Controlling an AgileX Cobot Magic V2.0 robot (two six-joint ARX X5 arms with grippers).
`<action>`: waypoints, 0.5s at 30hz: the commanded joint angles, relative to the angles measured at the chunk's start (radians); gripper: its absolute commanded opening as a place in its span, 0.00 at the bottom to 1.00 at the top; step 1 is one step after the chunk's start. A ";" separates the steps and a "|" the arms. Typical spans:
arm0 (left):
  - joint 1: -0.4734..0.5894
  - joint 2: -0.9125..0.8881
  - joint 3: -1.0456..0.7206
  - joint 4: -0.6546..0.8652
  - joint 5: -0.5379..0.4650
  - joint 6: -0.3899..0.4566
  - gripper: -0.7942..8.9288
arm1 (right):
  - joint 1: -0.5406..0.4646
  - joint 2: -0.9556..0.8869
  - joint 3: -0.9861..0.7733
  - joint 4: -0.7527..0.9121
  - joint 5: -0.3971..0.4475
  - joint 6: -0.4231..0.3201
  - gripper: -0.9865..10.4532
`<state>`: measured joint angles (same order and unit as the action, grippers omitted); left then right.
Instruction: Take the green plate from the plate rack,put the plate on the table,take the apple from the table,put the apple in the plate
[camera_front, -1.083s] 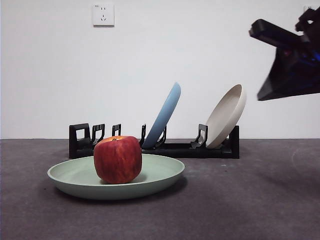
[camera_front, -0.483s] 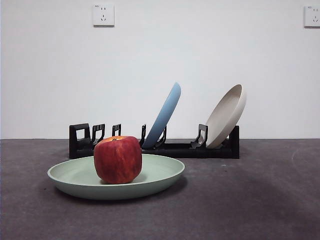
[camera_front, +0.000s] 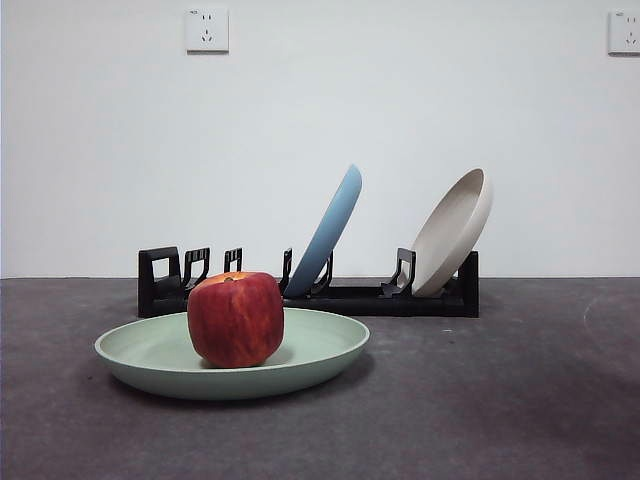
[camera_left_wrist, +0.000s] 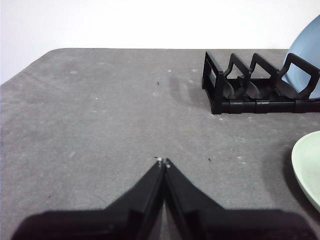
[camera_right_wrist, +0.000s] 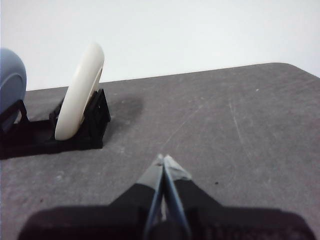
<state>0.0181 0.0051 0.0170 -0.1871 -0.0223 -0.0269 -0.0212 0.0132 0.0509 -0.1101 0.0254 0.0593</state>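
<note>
The red apple (camera_front: 236, 319) sits in the pale green plate (camera_front: 310, 352), which lies flat on the dark grey table (camera_front: 500, 400) in front of the black plate rack (camera_front: 400, 298). Neither gripper shows in the front view. My left gripper (camera_left_wrist: 163, 162) is shut and empty above bare table; the rack's end (camera_left_wrist: 235, 85) and the green plate's rim (camera_left_wrist: 307, 167) show in its view. My right gripper (camera_right_wrist: 163, 160) is shut and empty above bare table, beside the rack's other end (camera_right_wrist: 95, 120).
A light blue plate (camera_front: 328, 232) and a beige plate (camera_front: 452, 232) lean in the rack's slots. The beige plate (camera_right_wrist: 80, 90) and blue plate (camera_right_wrist: 11, 85) also show in the right wrist view. Two wall sockets (camera_front: 206, 30) are on the white wall behind.
A dark arm at the front view's upper right a second ago has left that view. The plate, apple and rack have not moved.
</note>
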 joint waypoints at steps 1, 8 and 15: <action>0.003 -0.001 -0.013 0.005 0.001 -0.003 0.08 | -0.002 -0.012 -0.030 0.011 -0.001 -0.005 0.07; 0.003 -0.001 -0.013 0.005 0.001 -0.003 0.08 | -0.003 -0.012 -0.045 -0.065 -0.001 -0.005 0.07; 0.003 -0.001 -0.013 0.005 0.001 -0.003 0.08 | -0.003 -0.012 -0.045 -0.070 -0.060 -0.001 0.07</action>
<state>0.0181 0.0051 0.0170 -0.1871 -0.0223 -0.0269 -0.0219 0.0040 0.0166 -0.1757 -0.0223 0.0593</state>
